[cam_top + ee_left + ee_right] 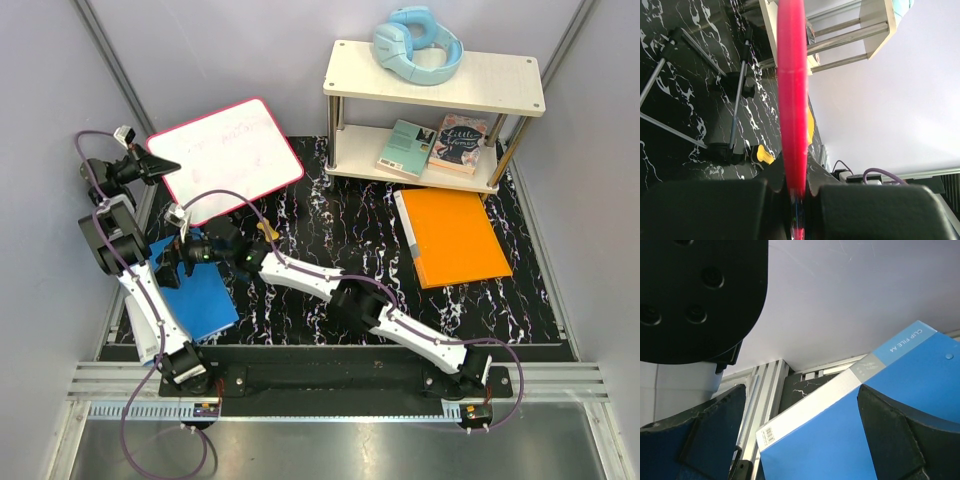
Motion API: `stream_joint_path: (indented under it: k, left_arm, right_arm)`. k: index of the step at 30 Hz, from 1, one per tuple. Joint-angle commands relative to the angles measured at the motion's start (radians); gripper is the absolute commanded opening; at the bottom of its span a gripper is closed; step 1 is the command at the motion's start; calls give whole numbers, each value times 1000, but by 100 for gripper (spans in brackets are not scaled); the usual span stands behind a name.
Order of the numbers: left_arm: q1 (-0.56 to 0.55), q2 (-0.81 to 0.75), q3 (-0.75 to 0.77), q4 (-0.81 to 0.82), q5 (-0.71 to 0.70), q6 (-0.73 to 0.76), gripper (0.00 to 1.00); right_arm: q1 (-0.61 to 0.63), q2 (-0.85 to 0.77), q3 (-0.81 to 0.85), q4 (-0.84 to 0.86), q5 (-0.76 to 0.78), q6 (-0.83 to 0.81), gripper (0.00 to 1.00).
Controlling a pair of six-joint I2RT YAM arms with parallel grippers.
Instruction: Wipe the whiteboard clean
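Whiteboard (225,150) is held at the table's far left, and wiping it well, I judge, calls for a firm, steady hold while strokes cover every mark. It is white, pink-red rimmed, faintly scribbled in pink. The blue folder (200,295) lies nearer, under the right gripper (188,252), splayed and empty. The left gripper (165,167) is clenched on the board's left rim.

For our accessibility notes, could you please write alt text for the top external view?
From above, the left hand grips the left edge of the whiteboard, faintly scribbled pink. The right hand reaches across over a blue folder; on the black marbled table's right sit an orange folder and a small shelf with books and headphones.
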Motion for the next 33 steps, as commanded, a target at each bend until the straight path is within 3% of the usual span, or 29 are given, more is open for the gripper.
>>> stream_joint_path:
  k: [1,5,6,10,14,19,22,25,26,27,28,29,33]
  left_arm:
    - [-8,-125,-52,480,107,24,0]
    - [-5,-180,-173,465,104,131,0]
    - [-2,-198,-211,415,101,230,0]
    - [16,-270,-377,370,66,394,0]
    - [21,-347,-438,160,60,619,0]
    - [25,-375,-481,155,32,702,0]
    - [33,-395,-491,62,-8,808,0]
    - [51,-459,-500,-255,-124,1117,0]
    - [60,-483,-494,-674,-187,1489,0]
    - [56,-508,-401,-1000,-282,1743,0]
    - [38,-517,-350,-1246,-518,1903,0]
    - [-2,-508,-318,-1410,-567,2040,0]
    - [-35,-493,-273,-1490,-707,2060,0]
  right_arm:
    - [66,-54,75,99,-53,-46,100]
    - [93,-108,-1,63,-43,-174,100]
    - [98,-129,-23,74,-40,-179,100]
    - [104,-143,-38,85,-69,-216,100]
    - [113,-160,-50,79,-103,-261,100]
    - [121,-191,-89,74,-108,-299,100]
    - [122,-192,-87,70,-128,-308,100]
    - [122,-205,-95,70,-167,-325,100]
    - [122,-223,-104,74,-174,-342,100]
    - [122,-234,-115,85,-190,-350,100]
    - [121,-254,-170,96,-183,-342,100]
    - [124,-290,-211,114,-163,-344,100]
    - [122,-304,-268,159,-148,-322,100]
